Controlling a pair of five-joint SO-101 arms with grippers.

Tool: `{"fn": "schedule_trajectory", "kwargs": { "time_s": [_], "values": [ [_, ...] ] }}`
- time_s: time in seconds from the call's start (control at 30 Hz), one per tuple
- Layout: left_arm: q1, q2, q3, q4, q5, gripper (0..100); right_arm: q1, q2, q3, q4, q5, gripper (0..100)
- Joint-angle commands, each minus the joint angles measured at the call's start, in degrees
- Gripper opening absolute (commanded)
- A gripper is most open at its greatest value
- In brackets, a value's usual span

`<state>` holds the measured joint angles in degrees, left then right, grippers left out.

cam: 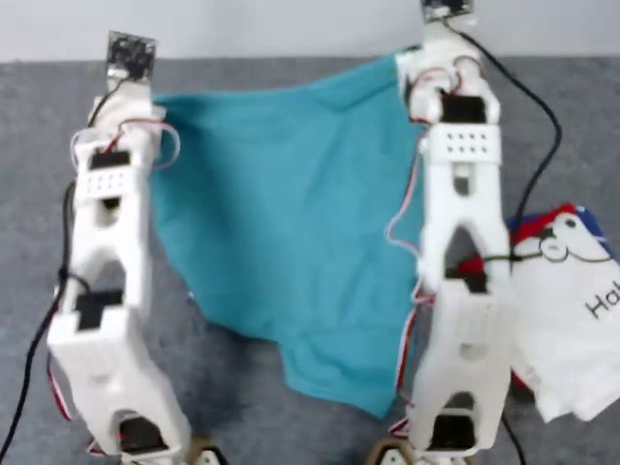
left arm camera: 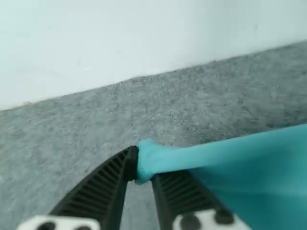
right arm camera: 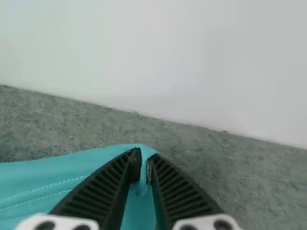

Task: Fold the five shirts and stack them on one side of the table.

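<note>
A teal shirt (cam: 281, 232) hangs stretched between the two arms above the grey table, its lower part drooping toward the front edge. My left gripper (left arm camera: 140, 165) is shut on one bunched corner of the teal shirt (left arm camera: 230, 163), near the back of the table. My right gripper (right arm camera: 143, 165) is shut on the other upper corner of the teal shirt (right arm camera: 43, 184). In the high view the left arm (cam: 107, 242) stands at the left and the right arm (cam: 460, 242) at the right of the cloth.
A white shirt with red and blue trim (cam: 567, 310) lies on the table to the right of the right arm. Grey felt table surface (cam: 252, 407) shows in front and behind. A pale wall (left arm camera: 144, 33) runs along the table's far edge.
</note>
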<state>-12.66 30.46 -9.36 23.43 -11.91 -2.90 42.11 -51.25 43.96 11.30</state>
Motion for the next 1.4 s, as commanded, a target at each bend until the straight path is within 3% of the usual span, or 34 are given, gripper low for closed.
{"fn": "schedule_trajectory", "kwargs": {
  "time_s": [0.0, 0.23, 0.5, 0.67, 0.87, 1.2, 1.37],
  "values": [
    [0.26, 6.24, -13.23, 1.14, -1.58, 1, -0.40, 4.00, -13.80, 5.05, 0.88, 0.9],
    [7.56, 21.80, -45.85, 16.26, -1.32, 1, 0.04, 11.47, -33.76, 16.84, 0.97, 0.9],
    [15.47, 41.05, -78.99, 28.04, -1.58, 1, 0.13, 15.69, -39.21, 20.97, 0.97, 0.9],
    [11.87, 48.53, -80.92, 28.66, -1.67, 1, 0.13, 15.96, -39.03, 21.32, 0.97, 0.9],
    [3.87, 48.35, -81.10, 34.11, -1.32, 1, 0.13, 15.43, -39.21, 27.56, 0.97, 0.9],
    [-1.14, 38.51, -81.10, 62.51, -1.49, 1, 0.04, 7.52, -44.75, 59.38, 3.96, 0.9],
    [-0.35, 33.58, -81.10, 72.53, -1.49, 1, 2.86, -2.86, -40.00, 59.30, 4.48, 0.9]
  ]
}}
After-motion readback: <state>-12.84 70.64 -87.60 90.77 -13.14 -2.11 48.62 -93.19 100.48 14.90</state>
